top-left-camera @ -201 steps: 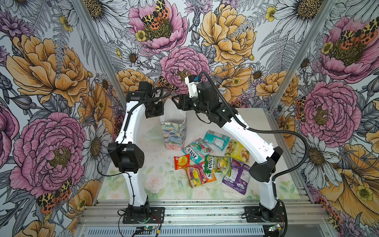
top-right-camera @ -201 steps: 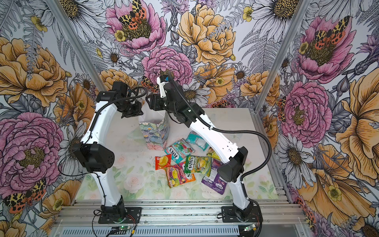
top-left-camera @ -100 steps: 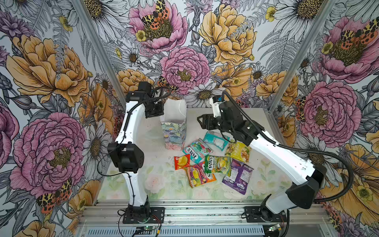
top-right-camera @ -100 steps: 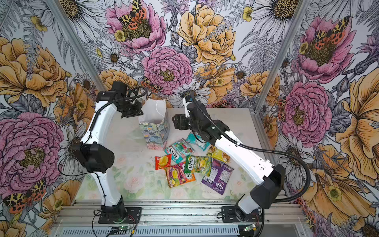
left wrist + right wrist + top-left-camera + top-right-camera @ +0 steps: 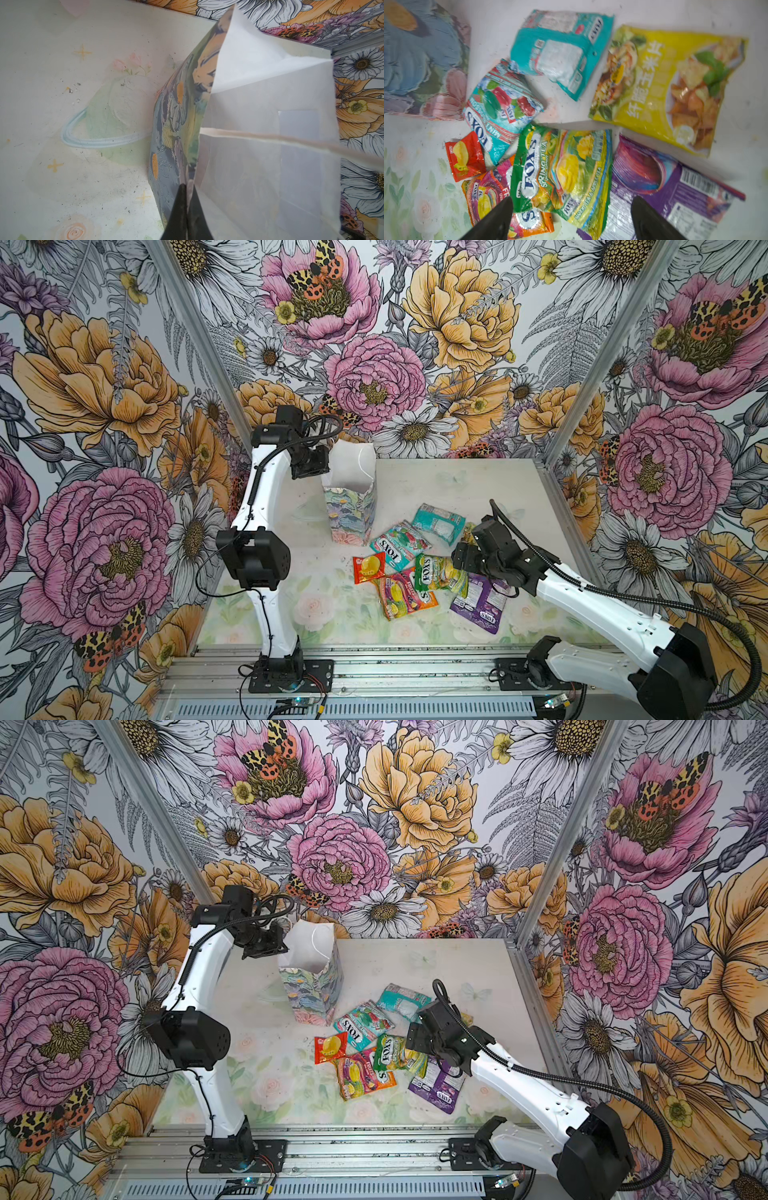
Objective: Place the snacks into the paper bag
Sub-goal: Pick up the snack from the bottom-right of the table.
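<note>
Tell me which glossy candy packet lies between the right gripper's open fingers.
The green glossy FOX'S Spring Tea packet. It spans the gap between the open right gripper's fingers; the orange packet peeks from under it, the purple packet lies beside.

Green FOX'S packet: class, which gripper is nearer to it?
Right. The right gripper hangs open close above the green FOX'S packet; the left gripper is far off, shut on the paper bag.
</note>
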Controlling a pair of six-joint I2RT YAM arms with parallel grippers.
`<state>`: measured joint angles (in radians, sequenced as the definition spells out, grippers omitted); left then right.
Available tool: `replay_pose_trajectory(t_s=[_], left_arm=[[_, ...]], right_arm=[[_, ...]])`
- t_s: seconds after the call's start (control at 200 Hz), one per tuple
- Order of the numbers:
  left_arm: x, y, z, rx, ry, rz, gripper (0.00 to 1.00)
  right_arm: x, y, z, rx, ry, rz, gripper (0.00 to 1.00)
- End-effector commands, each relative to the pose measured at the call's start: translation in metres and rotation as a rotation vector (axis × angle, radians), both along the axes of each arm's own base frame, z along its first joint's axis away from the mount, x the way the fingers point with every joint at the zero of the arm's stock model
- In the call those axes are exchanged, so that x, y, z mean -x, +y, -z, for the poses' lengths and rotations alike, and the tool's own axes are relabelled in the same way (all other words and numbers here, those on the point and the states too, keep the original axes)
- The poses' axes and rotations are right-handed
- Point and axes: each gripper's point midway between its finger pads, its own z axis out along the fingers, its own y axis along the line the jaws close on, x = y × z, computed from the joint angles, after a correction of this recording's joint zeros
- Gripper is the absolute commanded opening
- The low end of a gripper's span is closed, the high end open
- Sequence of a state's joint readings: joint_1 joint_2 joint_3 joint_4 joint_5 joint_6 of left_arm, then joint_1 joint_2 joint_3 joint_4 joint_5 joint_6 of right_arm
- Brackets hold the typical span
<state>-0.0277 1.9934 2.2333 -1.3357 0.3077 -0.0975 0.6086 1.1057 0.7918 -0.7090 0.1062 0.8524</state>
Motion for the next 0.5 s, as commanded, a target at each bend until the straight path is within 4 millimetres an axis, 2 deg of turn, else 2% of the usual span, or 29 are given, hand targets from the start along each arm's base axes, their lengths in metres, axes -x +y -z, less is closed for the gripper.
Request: replay_pose_trajectory(t_s=[0.0,0.235,0.49], left_arm=[[-0.001,-0.001,0.000,0.020,-0.006,0.021,0.00],[-0.001,-0.002,0.000,0.021,-0.005,0.024,0.00],[-0.001,-0.003,0.002,0.024,0.001,0.026,0.00]], right_arm=[[0.013,-0.021,0.011,0.032,0.037,0.084,0.96],[0.040,-0.041,0.034,0.022,0.113,0.158,0.95],[0.060,-0.058,0.050,-0.019,0.160,0.241,0.88]])
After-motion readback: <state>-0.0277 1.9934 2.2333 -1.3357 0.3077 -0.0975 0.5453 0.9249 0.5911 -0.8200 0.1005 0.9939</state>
